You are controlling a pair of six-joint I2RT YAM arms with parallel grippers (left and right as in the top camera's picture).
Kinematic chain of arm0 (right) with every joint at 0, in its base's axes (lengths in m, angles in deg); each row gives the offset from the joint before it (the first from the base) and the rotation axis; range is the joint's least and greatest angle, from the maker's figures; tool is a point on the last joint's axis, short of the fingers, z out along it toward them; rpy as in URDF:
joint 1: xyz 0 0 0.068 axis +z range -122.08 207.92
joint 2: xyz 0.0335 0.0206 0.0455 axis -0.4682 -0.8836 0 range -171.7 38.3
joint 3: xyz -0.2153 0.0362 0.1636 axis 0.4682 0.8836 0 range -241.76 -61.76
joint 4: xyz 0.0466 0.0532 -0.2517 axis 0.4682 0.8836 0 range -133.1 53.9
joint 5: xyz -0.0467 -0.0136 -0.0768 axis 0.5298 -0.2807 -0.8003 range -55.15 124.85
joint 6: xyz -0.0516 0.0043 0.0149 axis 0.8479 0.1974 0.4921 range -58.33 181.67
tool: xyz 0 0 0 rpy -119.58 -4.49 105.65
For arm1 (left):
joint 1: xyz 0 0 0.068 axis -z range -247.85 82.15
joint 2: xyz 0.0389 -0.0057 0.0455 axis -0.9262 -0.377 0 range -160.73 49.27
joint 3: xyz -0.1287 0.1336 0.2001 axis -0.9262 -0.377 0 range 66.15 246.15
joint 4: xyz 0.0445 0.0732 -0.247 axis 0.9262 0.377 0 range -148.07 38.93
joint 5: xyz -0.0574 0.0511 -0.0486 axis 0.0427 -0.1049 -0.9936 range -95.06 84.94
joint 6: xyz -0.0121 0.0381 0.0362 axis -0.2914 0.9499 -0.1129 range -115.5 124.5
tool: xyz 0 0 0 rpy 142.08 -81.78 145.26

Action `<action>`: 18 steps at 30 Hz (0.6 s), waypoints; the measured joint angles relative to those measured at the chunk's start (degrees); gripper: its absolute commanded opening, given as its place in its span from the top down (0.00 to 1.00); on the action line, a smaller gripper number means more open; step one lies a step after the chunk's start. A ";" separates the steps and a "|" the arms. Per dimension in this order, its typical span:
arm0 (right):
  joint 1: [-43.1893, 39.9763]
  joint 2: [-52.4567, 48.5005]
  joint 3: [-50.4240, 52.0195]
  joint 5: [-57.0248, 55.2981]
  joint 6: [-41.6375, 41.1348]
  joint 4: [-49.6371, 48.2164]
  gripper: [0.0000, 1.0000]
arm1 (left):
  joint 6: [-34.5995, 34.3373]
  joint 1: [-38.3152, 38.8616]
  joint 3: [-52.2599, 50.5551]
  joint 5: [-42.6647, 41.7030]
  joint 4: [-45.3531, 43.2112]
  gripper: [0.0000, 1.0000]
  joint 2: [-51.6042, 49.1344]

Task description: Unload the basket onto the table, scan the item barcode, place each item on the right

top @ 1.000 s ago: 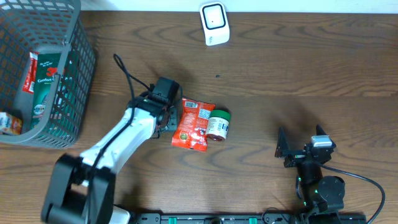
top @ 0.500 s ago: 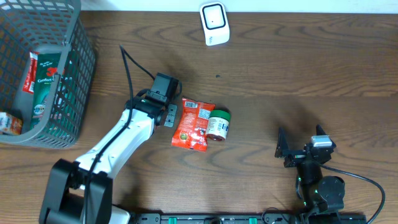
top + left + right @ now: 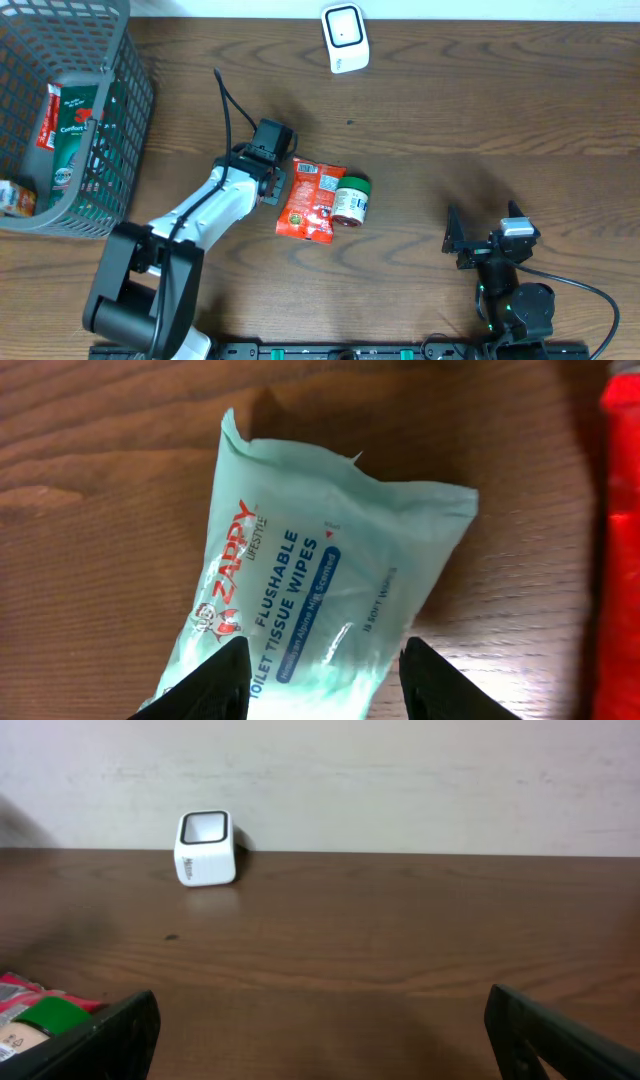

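A pale green pack of flushable wipes (image 3: 320, 560) lies flat on the wood in the left wrist view. My left gripper (image 3: 326, 644) stands over its near end, open: one finger overlaps the pack's edge and the other sits just off its side. From overhead the left gripper (image 3: 268, 175) covers the pack. The white scanner (image 3: 345, 38) stands at the table's far edge and also shows as the same white scanner (image 3: 205, 847) in the right wrist view. My right gripper (image 3: 485, 242) rests open and empty at the front right.
A red snack packet (image 3: 310, 200) and a green-lidded jar (image 3: 351, 200) lie just right of the left gripper; the packet's red edge (image 3: 622, 560) shows in the left wrist view. A grey mesh basket (image 3: 120, 90) holding several packs stands at the far left.
The left gripper's jaws have spread wider over the wipes pack, and the left arm has swung and turned a little. The right arm has not moved.
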 measured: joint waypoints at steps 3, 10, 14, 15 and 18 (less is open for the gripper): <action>0.00 0.00 0.00 0.00 0.00 0.00 0.01 | 0.09 0.00 0.00 0.26 -0.02 0.52 -0.83; 0.00 0.00 0.00 0.00 0.00 0.00 0.01 | 0.15 0.00 0.00 0.50 -1.01 0.52 -1.99; 0.00 0.00 0.00 0.00 0.00 0.00 0.01 | 0.17 0.02 0.00 0.94 -2.01 0.52 -2.73; 0.00 0.00 0.00 0.00 0.00 0.00 0.01 | 0.17 0.02 0.00 1.14 -2.21 0.52 -2.91; 0.00 0.00 0.00 0.00 0.00 0.00 0.01 | 0.17 0.02 0.00 1.53 -2.73 0.52 -3.37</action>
